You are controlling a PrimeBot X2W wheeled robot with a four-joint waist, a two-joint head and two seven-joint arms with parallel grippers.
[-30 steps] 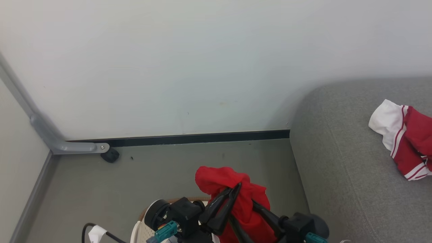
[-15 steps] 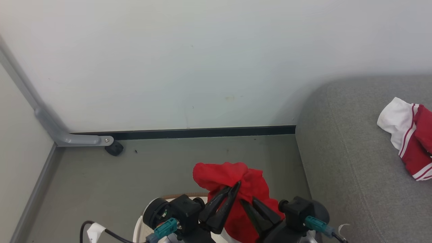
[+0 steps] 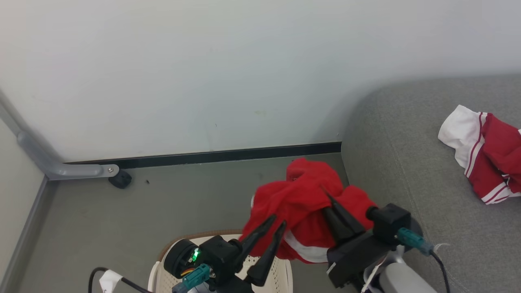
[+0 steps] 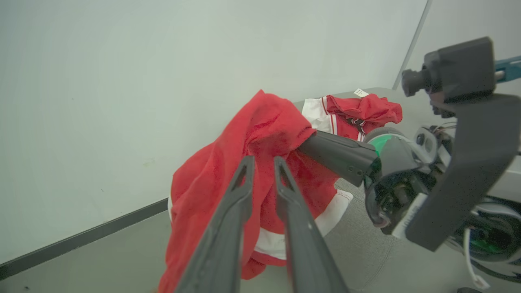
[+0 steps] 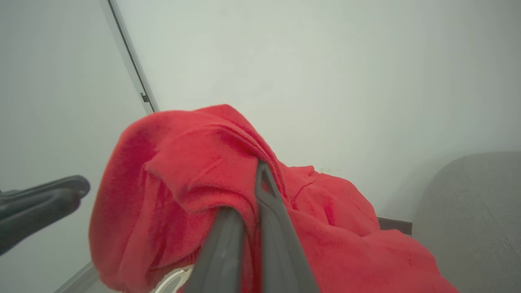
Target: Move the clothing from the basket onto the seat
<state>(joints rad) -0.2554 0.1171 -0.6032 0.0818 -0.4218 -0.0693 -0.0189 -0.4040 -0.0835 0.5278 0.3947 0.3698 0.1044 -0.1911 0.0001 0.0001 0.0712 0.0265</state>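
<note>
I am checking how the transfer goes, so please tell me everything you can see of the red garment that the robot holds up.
The red garment is soft, fleecy-looking cloth, crumpled into folds, with a white band near its lower edge. It hangs in the air, pinched by the shut right gripper and draped over its fingers. In the head view it shows between the basket and the sofa, not laid on it.

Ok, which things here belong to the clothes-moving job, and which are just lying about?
Job: red garment pinched by the right gripper; second garment lying on the sofa; basket; left gripper, slightly open, off the red garment.
Lying about: grey metal foot with black caster; tagged cable.
</note>
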